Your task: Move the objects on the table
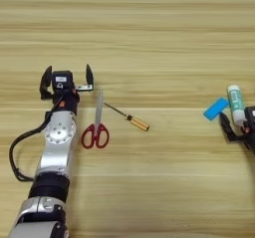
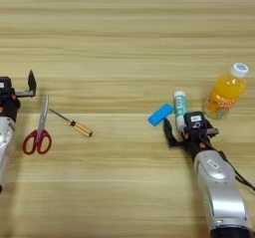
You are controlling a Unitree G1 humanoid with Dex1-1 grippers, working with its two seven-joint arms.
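bottle (image 2: 225, 93) label lettering, seemingly unreadable

Left hand (image 1: 68, 80) spread open, right hand (image 2: 188, 128) low

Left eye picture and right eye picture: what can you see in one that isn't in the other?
Only the left eye view shows the whole left arm with its open left gripper, fingers spread above the scissors.

Only the right eye view shows the orange juice bottle standing upright, and the whole right arm with its right gripper at the glue stick.

Both show the wooden table, the red scissors, the screwdriver, the blue eraser and the glue stick.
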